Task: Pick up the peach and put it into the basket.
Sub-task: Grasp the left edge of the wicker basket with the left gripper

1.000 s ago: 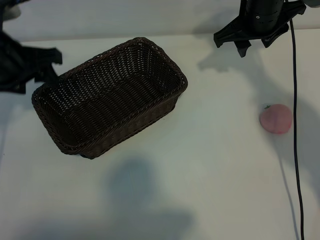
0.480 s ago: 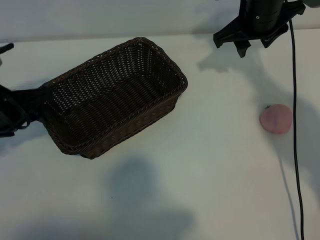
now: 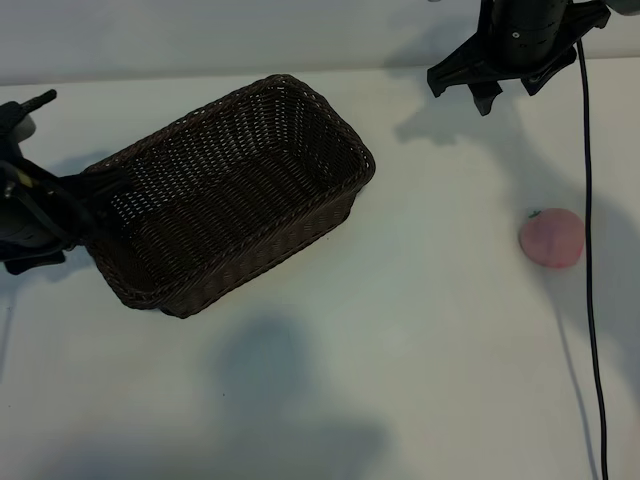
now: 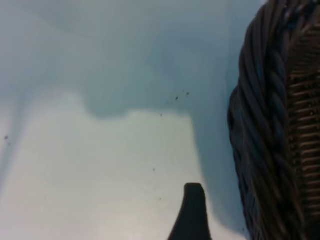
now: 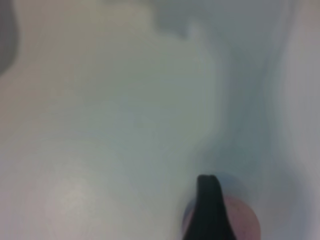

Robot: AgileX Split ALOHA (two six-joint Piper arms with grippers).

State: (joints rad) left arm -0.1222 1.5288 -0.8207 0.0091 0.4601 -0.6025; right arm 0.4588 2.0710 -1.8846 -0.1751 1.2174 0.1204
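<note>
Exterior view cuts off both arms: left gripper (image 3: 75, 205), spread open and empty, meets the basket (image 3: 220, 195); right gripper (image 3: 510, 85) gapes empty above the bench's far-right edge, with the peach (image 3: 552, 238) apart.

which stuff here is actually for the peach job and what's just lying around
Part of the job:
- small round pale-pink peach, on the table, right side
- large dark-brown woven wicker basket, nothing visible inside
- left gripper, at the basket's left end
- right gripper, open, above the peach

Just lying about:
- thin black cable
- white table
</note>
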